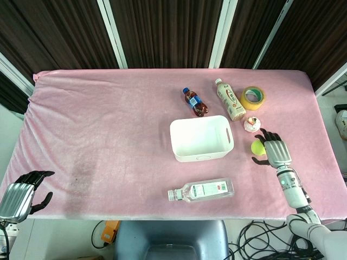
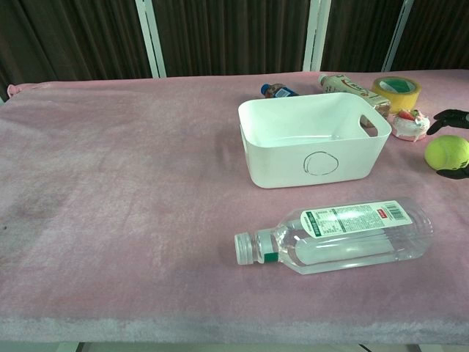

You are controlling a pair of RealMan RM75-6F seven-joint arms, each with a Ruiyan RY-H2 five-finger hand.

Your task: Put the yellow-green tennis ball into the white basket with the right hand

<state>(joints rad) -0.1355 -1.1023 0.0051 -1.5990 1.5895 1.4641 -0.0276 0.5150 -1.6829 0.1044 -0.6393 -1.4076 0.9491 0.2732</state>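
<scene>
The yellow-green tennis ball (image 1: pixel 258 147) (image 2: pixel 447 152) lies on the pink cloth, right of the white basket (image 1: pixel 198 157) (image 2: pixel 278 158). My right hand (image 1: pixel 274 149) is beside the ball on its right. Its fingers reach over the ball's far side and its thumb sits at the near side. In the chest view only the fingertips (image 2: pixel 448 116) show at the right edge, with a small gap to the ball. The basket holds nothing. My left hand (image 1: pixel 19 197) hangs off the table's front left corner, fingers apart and holding nothing.
A clear plastic bottle (image 1: pixel 201 190) (image 2: pixel 337 235) lies in front of the basket. Behind it lie a dark cola bottle (image 1: pixel 195 102), a beige drink bottle (image 1: pixel 230 99), a yellow tape roll (image 1: pixel 252 97) (image 2: pixel 396 93) and a small cake toy (image 1: pixel 251 124) (image 2: pixel 407 124) just beyond the ball.
</scene>
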